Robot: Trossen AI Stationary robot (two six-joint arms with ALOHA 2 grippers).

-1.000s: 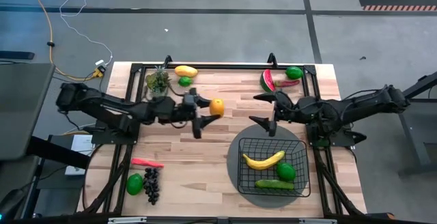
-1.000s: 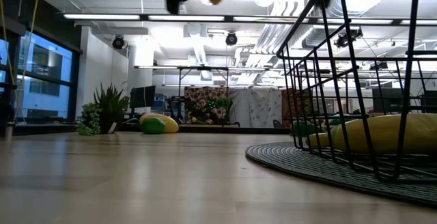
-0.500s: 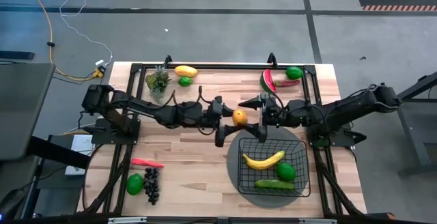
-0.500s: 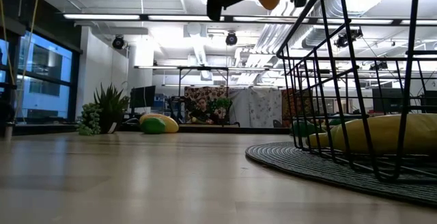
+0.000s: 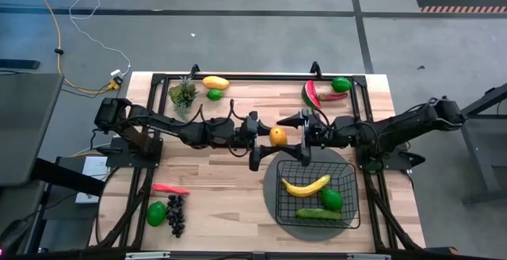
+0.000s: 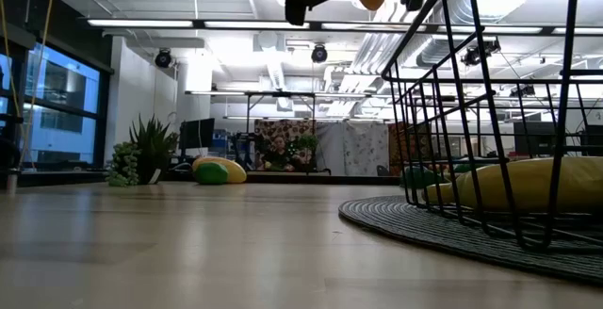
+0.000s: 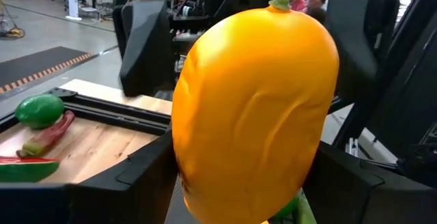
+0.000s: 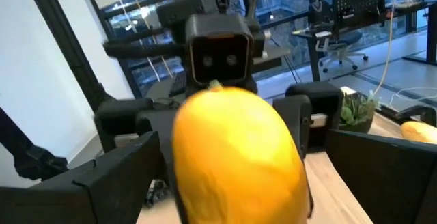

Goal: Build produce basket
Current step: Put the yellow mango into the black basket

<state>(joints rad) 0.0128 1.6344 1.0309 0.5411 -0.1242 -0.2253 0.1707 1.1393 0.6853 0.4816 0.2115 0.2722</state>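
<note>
Near the frame's centre, the left tool (image 5: 268, 139) had carried the smooth orange toy mango (image 5: 277, 135) rightward, gripping it above the wooden surface (image 5: 222, 189). Meeting it, the right tool (image 5: 301, 135) gaped empty; a handover toward the black wire-mesh basket (image 5: 352, 193) looked imminent.

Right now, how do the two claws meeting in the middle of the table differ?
The left claw is shut on the orange mango; the right claw is open and holds nothing. The left claw reaches in from the table's left, the right claw from its right. Both hover nose to nose above the table beside the wire basket.
</note>
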